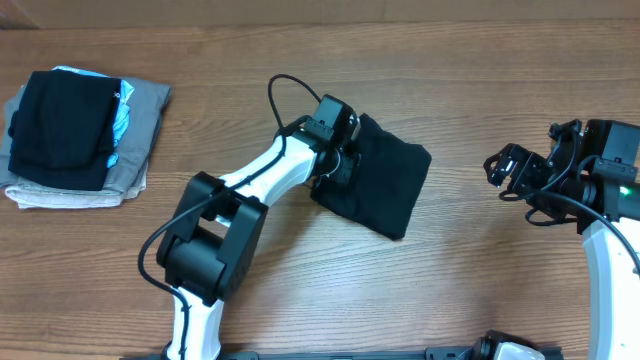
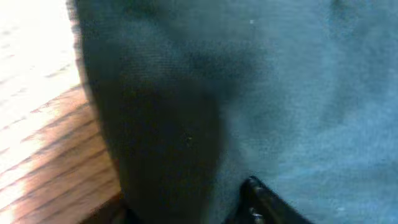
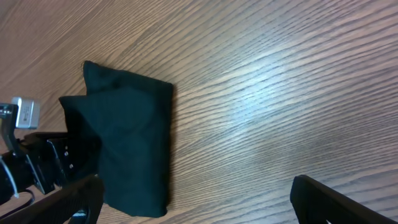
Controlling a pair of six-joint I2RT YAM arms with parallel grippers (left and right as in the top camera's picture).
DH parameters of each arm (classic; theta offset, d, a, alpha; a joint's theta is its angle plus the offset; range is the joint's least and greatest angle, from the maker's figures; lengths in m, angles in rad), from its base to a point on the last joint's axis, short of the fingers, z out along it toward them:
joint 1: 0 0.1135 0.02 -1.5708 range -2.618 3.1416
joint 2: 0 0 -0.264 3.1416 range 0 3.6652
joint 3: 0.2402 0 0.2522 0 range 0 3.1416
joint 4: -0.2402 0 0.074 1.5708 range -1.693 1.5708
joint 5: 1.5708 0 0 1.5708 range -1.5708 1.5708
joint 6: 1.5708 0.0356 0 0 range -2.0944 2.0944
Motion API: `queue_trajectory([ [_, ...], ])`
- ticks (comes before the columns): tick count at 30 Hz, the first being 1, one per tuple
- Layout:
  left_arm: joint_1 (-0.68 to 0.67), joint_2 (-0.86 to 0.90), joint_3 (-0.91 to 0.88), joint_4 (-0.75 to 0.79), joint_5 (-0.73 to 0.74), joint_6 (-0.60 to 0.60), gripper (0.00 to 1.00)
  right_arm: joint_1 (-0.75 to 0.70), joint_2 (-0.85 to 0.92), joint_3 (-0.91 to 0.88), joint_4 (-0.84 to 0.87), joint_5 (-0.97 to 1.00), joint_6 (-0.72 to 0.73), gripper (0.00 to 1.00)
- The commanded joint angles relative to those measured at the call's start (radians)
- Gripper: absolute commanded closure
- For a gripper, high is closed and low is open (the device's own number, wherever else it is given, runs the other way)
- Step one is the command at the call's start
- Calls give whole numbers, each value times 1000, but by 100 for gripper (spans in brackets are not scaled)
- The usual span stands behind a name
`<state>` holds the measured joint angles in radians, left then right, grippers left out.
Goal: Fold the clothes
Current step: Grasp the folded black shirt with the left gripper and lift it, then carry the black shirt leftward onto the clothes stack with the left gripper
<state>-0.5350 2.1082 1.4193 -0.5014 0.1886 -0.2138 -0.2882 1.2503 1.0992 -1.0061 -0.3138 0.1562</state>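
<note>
The clothes (image 1: pixel 380 185), a black T-shirt folded into a small rectangle, lie at the table's middle. My left gripper (image 1: pixel 338 165) is down at the shirt's left edge. In the left wrist view the black fabric (image 2: pixel 249 93) fills almost everything, with a dark fold bulging between the jaws (image 2: pixel 186 211). One fingertip (image 2: pixel 258 199) rests against the cloth, and I cannot see whether the jaws have closed on it. My right gripper (image 1: pixel 505 168) hovers open at the right, away from the shirt. The right wrist view shows the shirt (image 3: pixel 127 143) at the left and the gripper (image 3: pixel 196 199) over bare wood.
A stack of folded garments (image 1: pixel 75 135) sits at the far left of the wooden table (image 1: pixel 480 280): a black one on top, light blue beneath it, grey-beige at the bottom. The left arm (image 1: pixel 215 235) reaches diagonally from the front edge.
</note>
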Motion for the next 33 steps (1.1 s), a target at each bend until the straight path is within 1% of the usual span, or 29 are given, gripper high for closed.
queue_trajectory([
  [1,2,69,-16,-19,-11,-12,75,-4,-9,28,5,3,-4,0],
  [2,2,68,-15,-19,-11,-11,80,-4,-9,28,5,3,-4,0],
  [4,2,61,-13,-21,-13,-11,96,-4,-9,28,5,3,-4,0],
  [8,9,20,-3,-29,-35,-15,96,-4,-9,28,5,3,-4,0],
  [10,15,-16,11,-46,-68,-39,96,-4,-9,28,5,3,-4,0],
  [13,26,-95,27,-56,-124,-56,96,-4,-9,28,5,3,-4,0],
  [20,60,-286,30,-60,-244,-55,96,-4,-9,28,5,3,-4,0],
  [22,82,-349,30,-70,-306,-51,96,-4,-9,28,5,3,-4,0],
  [27,154,-436,31,-73,-387,-1,96,-4,-9,28,5,3,-4,0],
  [33,298,-514,58,-71,-414,12,96,-4,-9,28,5,3,-4,0],
])
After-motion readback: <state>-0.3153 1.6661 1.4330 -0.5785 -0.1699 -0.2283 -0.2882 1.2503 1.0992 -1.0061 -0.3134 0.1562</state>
